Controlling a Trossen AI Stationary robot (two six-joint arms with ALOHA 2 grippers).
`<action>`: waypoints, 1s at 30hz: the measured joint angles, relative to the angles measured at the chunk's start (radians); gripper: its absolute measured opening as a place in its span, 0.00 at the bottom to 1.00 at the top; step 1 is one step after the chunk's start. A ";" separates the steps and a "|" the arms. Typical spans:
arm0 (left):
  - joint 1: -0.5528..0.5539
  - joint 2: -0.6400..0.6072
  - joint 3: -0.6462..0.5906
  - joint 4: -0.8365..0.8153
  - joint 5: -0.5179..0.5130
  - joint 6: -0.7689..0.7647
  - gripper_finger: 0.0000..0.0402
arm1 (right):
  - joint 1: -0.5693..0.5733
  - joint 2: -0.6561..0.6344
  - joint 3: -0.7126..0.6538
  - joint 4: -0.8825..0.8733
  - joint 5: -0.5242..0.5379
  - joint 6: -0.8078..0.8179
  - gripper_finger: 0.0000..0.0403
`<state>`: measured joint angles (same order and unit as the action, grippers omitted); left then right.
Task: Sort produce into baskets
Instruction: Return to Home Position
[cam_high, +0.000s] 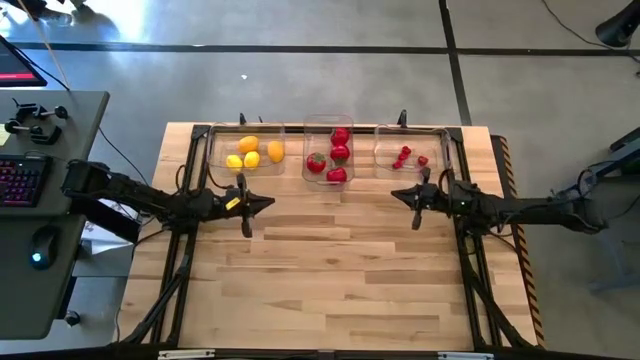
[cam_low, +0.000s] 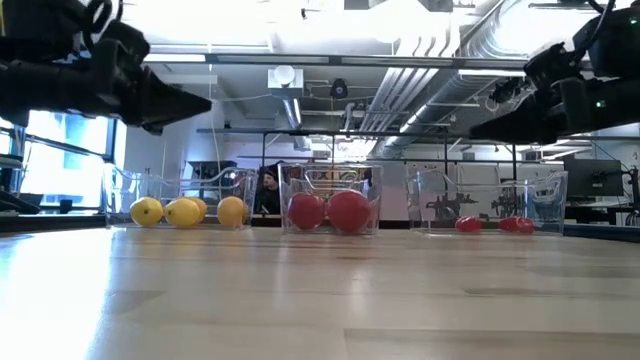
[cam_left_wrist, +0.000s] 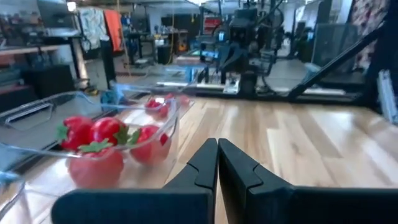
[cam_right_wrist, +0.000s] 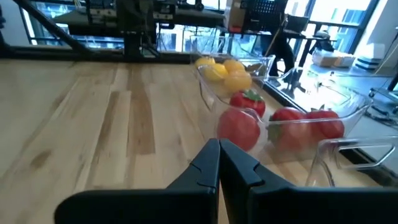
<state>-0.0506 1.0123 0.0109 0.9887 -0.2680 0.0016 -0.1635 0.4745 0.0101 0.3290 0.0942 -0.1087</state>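
Note:
Three clear baskets stand in a row along the table's far edge. The left basket (cam_high: 247, 150) holds several yellow lemon-shaped fruits (cam_high: 256, 152). The middle basket (cam_high: 329, 149) holds several red, green-topped fruits (cam_high: 337, 156). The right basket (cam_high: 411, 151) holds small red berries (cam_high: 404, 156). My left gripper (cam_high: 270, 203) is shut and hovers level above the table, nearer than the left basket, with nothing in it. My right gripper (cam_high: 394, 194) is shut too, level, just nearer than the right basket, also holding nothing.
Bare wooden tabletop (cam_high: 330, 270) stretches from the baskets to the near edge. A grey desk (cam_high: 40, 200) with a keyboard and a mouse stands off the table's left side. A person (cam_low: 268, 190) shows in the room behind the baskets.

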 joint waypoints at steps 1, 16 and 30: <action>0.005 -0.018 0.001 -0.029 0.002 0.003 0.00 | 0.000 -0.022 0.000 -0.024 -0.004 0.004 0.00; 0.032 -0.400 0.001 -0.490 -0.075 0.029 0.00 | -0.007 -0.395 0.000 -0.302 0.003 0.008 0.00; 0.043 -0.950 0.002 -0.925 -0.186 0.072 0.00 | -0.102 -0.451 0.000 -0.309 -0.051 0.015 0.00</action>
<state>-0.0072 0.0618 0.0128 0.0641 -0.4545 0.0740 -0.2654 0.0235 0.0101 0.0196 0.0436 -0.0932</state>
